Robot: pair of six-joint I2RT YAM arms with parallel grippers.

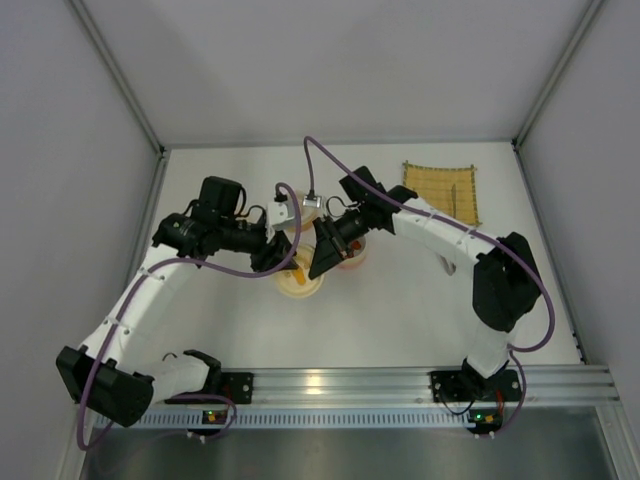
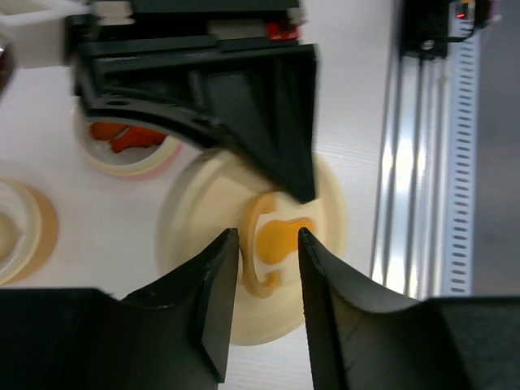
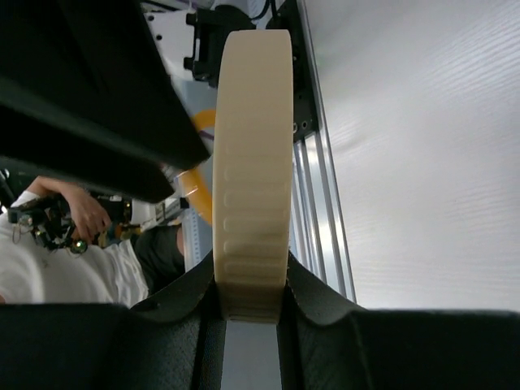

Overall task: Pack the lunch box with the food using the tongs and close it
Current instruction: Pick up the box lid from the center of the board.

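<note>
Two sets of fingers worked one cream lid (image 2: 199, 207): right fingers (image 3: 341, 341) clamped its rim, left fingers (image 2: 211, 309) stood apart astride its handle (image 2: 253, 244); red food (image 2: 130, 138) lay in the neighbouring bowl (image 2: 122, 169); closing seemingly begun, left fingers next needed to grip the handle.

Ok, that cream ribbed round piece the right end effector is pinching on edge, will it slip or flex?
Probably stiff: the cream ribbed round piece shows no bend in the right end effector. Its ribbed rim should give some purchase against slipping. Being held well above the table, it would drop if released that way.
</note>
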